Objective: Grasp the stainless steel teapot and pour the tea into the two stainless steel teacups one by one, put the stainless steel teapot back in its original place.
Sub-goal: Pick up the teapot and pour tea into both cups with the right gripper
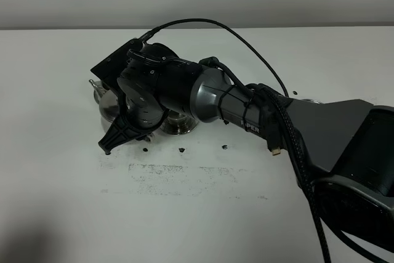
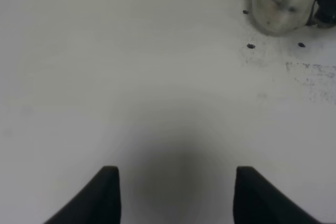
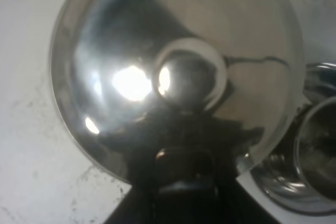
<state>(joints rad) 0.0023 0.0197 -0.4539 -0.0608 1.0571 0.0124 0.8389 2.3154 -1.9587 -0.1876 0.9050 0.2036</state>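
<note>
The stainless steel teapot [image 1: 106,104] is close to the table at left centre, its spout toward the far left. My right gripper [image 1: 114,138] reaches across and is shut on the teapot's handle. In the right wrist view the domed lid and knob [image 3: 189,77] fill the frame, with the dark fingers [image 3: 184,187] at the handle. One teacup [image 3: 316,150] on its saucer [image 1: 180,126] stands right beside the pot, partly under my arm. The other teacup shows in part at the pot's far left, by the spout; the tea is hidden. My left gripper [image 2: 177,192] hangs open over bare table, the teapot [image 2: 281,1] far ahead of it.
Small dark specks [image 1: 183,149] and a grey smudged patch [image 1: 184,173] mark the white table in front of the pot. A sliver of shiny steel [image 1: 311,101] shows behind the right arm; too little is visible to tell what it is.
</note>
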